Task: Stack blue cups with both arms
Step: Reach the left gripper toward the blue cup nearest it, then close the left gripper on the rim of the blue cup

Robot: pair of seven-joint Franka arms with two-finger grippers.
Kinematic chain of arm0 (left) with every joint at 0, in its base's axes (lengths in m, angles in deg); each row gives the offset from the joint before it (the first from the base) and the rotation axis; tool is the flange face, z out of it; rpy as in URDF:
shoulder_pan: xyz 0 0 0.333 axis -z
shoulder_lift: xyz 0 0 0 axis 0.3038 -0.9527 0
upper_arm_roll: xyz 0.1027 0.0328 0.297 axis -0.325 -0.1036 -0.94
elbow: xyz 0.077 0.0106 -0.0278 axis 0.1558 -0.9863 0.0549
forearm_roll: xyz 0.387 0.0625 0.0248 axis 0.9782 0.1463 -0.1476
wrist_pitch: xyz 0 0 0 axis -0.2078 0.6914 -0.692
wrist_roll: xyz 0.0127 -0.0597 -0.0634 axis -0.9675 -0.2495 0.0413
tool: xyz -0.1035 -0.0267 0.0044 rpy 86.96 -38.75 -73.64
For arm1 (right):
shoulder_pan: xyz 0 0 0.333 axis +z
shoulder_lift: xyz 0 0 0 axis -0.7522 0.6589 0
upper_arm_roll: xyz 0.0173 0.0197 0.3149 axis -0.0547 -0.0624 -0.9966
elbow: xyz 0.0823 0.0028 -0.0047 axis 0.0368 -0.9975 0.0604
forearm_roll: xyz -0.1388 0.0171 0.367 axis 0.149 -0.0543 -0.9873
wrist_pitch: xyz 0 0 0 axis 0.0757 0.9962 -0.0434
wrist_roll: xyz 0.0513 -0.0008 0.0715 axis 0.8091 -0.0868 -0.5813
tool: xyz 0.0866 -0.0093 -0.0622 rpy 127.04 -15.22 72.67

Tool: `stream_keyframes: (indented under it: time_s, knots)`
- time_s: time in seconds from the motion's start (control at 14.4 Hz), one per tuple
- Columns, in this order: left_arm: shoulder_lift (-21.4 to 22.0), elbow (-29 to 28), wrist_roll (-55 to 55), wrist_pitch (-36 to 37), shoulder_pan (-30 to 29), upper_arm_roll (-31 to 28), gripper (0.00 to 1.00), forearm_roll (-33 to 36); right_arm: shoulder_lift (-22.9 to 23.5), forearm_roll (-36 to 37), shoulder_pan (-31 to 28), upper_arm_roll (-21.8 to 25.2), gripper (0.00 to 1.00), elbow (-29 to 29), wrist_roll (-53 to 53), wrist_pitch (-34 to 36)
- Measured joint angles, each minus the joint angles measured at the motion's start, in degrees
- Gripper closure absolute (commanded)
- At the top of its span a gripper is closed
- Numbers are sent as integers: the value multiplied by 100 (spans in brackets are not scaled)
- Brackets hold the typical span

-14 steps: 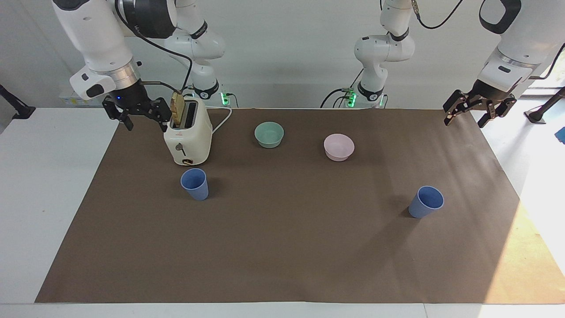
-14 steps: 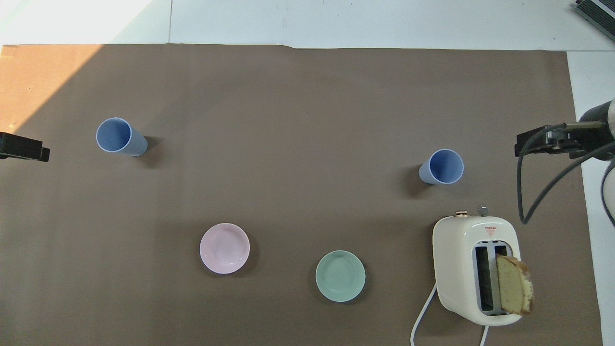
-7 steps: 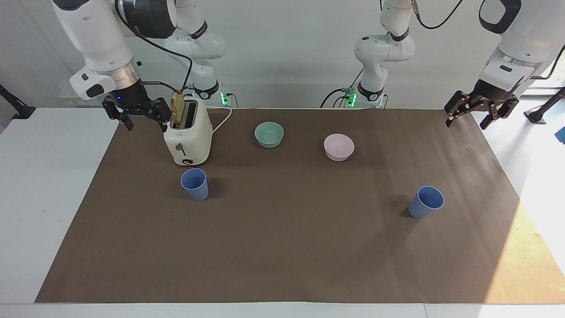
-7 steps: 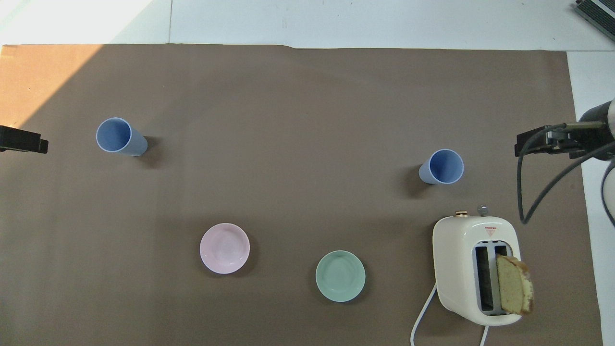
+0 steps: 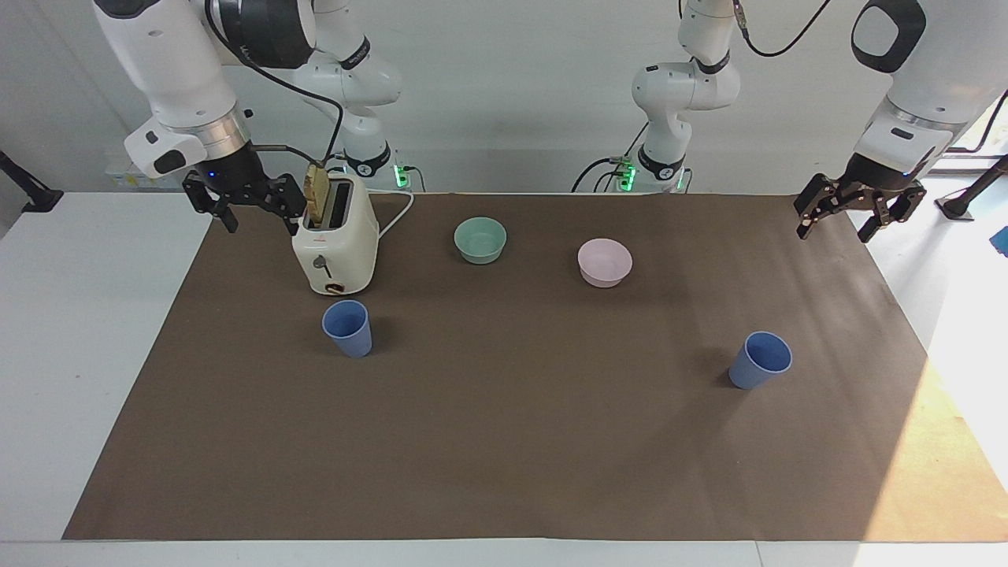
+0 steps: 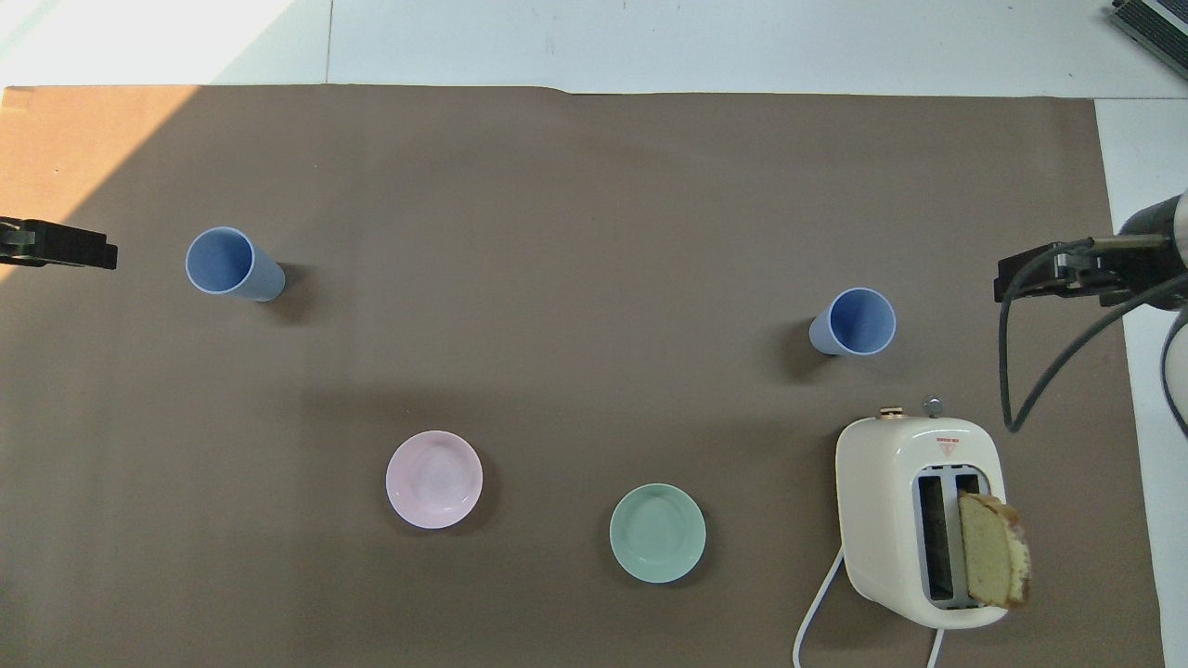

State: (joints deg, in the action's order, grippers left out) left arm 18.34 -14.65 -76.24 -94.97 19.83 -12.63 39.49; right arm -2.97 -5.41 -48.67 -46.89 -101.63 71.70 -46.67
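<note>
Two blue cups stand upright and apart on the brown mat. One cup [image 5: 347, 327] [image 6: 854, 322] is toward the right arm's end, just farther from the robots than the toaster. The other cup [image 5: 760, 360] [image 6: 232, 263] is toward the left arm's end. My left gripper [image 5: 833, 228] [image 6: 60, 252] hangs open and empty in the air over the mat's edge at its own end. My right gripper [image 5: 264, 224] [image 6: 1053, 274] hangs open and empty over the mat's edge beside the toaster.
A cream toaster [image 5: 335, 252] [image 6: 914, 520] with a slice of bread in one slot stands near the right arm, its cord trailing toward the robots. A teal bowl [image 5: 480, 239] [image 6: 657, 533] and a pink bowl [image 5: 604, 261] [image 6: 433, 479] sit nearer to the robots than the cups.
My left gripper has shifted a little over the mat's edge toward the cup at its end. The right arm, cups and bowls have not moved.
</note>
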Motion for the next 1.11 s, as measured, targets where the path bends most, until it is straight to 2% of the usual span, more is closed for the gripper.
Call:
stream_keyframes:
  time_s: [0.49,0.83,1.11]
  knots:
    - [-292,-271,161,-552,-40,-29,0,-70,0,0,0,0,0,0,0,0]
    - [-528,-825,313,-1370,-103,-47,0,-325,0,0,0,0,0,0,0,0]
    - [-885,-988,344,-1815,-108,-45,0,-439,0,0,0,0,0,0,0,0]
